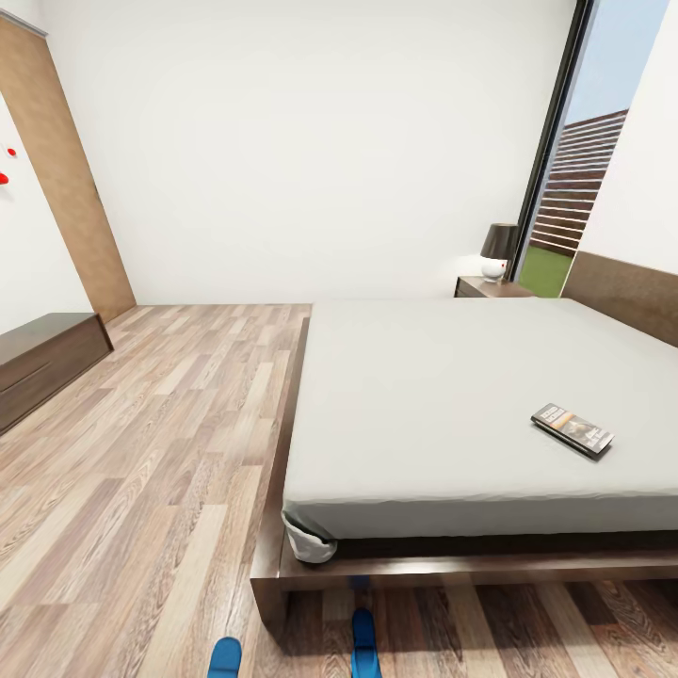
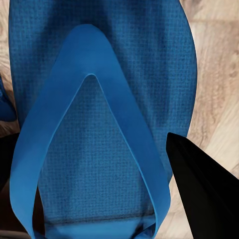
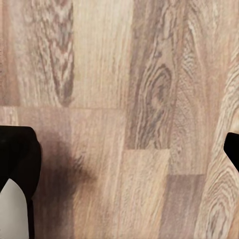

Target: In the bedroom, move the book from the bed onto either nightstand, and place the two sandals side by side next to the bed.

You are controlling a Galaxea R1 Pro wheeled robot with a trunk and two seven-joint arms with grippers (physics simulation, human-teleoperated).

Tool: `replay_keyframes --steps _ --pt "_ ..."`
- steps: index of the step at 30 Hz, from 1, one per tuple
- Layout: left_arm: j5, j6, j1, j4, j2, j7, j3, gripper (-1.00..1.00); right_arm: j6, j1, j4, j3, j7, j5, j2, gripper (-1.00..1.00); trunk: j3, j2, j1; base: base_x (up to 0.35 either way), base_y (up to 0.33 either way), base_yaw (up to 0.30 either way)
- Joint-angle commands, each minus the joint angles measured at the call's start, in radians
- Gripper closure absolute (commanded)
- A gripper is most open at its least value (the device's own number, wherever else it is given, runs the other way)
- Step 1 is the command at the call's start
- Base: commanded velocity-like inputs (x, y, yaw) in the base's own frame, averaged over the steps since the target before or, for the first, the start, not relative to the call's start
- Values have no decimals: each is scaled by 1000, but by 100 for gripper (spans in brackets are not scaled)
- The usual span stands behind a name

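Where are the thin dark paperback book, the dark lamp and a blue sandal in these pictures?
Thin dark paperback book (image 1: pixel 572 429): head view, middle of its cover.
Dark lamp (image 1: pixel 500 242): head view, its shade.
Bright blue sandal (image 2: pixel 99 164): left wrist view, sole between straps.

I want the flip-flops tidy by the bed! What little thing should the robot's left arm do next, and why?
Probably lower the left gripper a bit further and close its jaws on the sandal. That view shows the blue sole and strap right below, with the jaws open on either side. The two sandals already lie near the bed.
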Motion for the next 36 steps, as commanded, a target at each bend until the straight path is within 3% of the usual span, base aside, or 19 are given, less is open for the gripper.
replay_keyframes --steps 1,14,22,36 --pt "-10 3 0 0 0 3 3 100 5 0 -3 2 3 8 0 -100 -1 0 0 0 0 0" --pt "-11 3 0 -2 0 2 3 100 5 0 -3 3 3 8 0 -100 -13 -28 15 0 0 0" --pt "-11 -4 0 -2 -1 3 2 100 5 0 -3 2 3 8 -1 -100 -38 -84 46 0 0 0" --pt "-10 0 0 -2 0 5 2 100 5 0 -3 3 3 8 0 -100 -38 -84 46 0 0 0"
